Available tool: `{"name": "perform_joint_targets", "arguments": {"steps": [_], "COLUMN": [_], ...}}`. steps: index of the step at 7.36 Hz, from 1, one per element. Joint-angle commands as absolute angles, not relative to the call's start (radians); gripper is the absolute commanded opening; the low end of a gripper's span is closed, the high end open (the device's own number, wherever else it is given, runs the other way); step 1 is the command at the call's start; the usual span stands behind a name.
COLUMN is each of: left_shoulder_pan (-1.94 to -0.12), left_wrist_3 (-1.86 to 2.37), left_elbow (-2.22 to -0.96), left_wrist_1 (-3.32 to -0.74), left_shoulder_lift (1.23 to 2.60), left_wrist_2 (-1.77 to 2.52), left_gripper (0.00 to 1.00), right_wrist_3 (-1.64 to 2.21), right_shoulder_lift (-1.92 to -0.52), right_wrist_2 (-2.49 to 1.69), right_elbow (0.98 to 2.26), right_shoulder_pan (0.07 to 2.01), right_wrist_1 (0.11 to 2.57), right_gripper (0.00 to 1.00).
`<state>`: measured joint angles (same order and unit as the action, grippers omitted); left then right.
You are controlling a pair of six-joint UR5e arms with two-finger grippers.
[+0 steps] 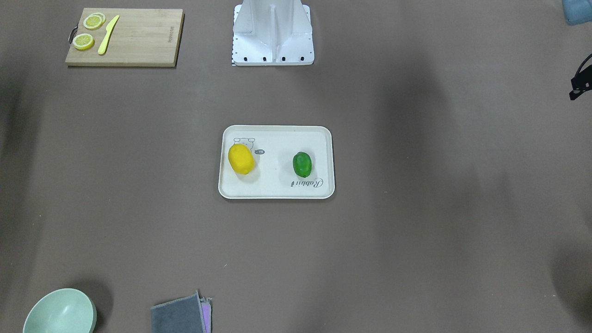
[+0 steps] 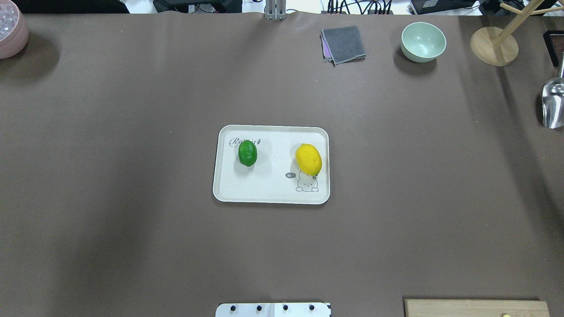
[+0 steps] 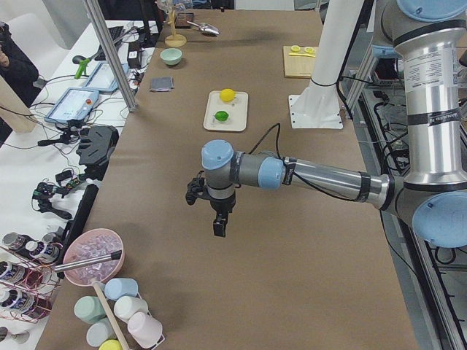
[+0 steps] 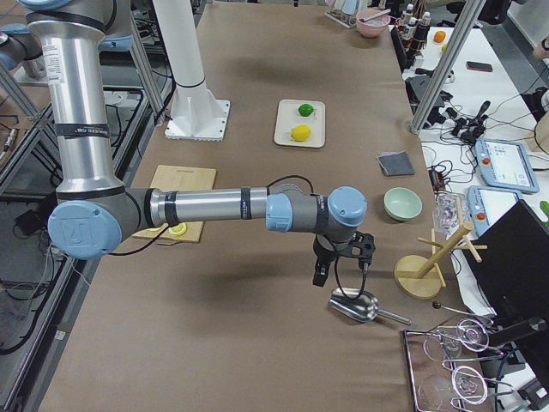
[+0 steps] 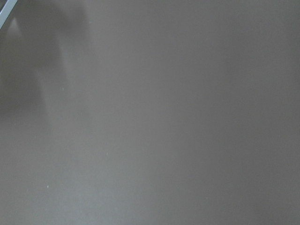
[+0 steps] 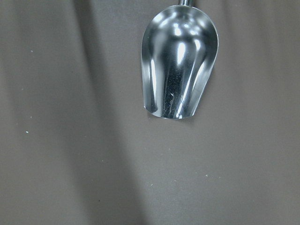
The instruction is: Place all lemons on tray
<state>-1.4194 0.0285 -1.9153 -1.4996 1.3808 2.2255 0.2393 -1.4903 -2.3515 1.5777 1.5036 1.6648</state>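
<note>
The tray [image 2: 271, 196] is sitting in the middle of the counter, in front of the robot's base [image 2: 273, 309]. The left lemon [image 2: 247, 153] and the right lemon [image 2: 308, 159] are lying on it, apart from each other. A cloth [image 2: 344, 44] is lying at the far edge. A bowl [image 2: 423, 42] is standing to its right, and a wooden stand [image 2: 493, 46] is in the far right corner. A scoop [image 2: 553, 103] is lying at the right edge, and the right gripper [image 4: 322, 273] is hanging well above it. A cutting board [image 1: 138, 39] is lying in the near right corner. The lemon slices [image 1: 83, 41] and the knife [image 1: 107, 34] are lying side by side on it. Another bowl [image 2: 11, 33] is standing in the far left corner. The left gripper [image 3: 219, 227] is hanging over the left end.
</note>
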Motion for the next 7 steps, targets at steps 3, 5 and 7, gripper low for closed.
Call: {"name": "perform_joint_targets", "arguments": {"steps": [3,5,7], "left_shoulder_pan": [-1.591,-1.591,-1.597], "left_wrist_3": [-0.143,-0.134,-0.12], "left_elbow": [-1.72,-1.724,-1.729], "left_wrist_1": [-1.462,-1.45,-1.45], "left_shoulder_lift": [1.382,1.405,1.413], "left_wrist_2": [2.223,2.262,2.362], "left_gripper": [0.98,0.98,0.98], "right_wrist_3": [0.236,0.235,0.233], "right_shoulder_lift": [-1.511,-1.511,-1.511], "right_wrist_2": [-2.347,-2.347,-2.349], "right_elbow": [1.585,1.585,1.583], "right_shoulder_pan": [1.505,1.505,1.505], "right_wrist_1": [1.655,1.655,1.655], "right_gripper": [1.0,1.0,1.0]}}
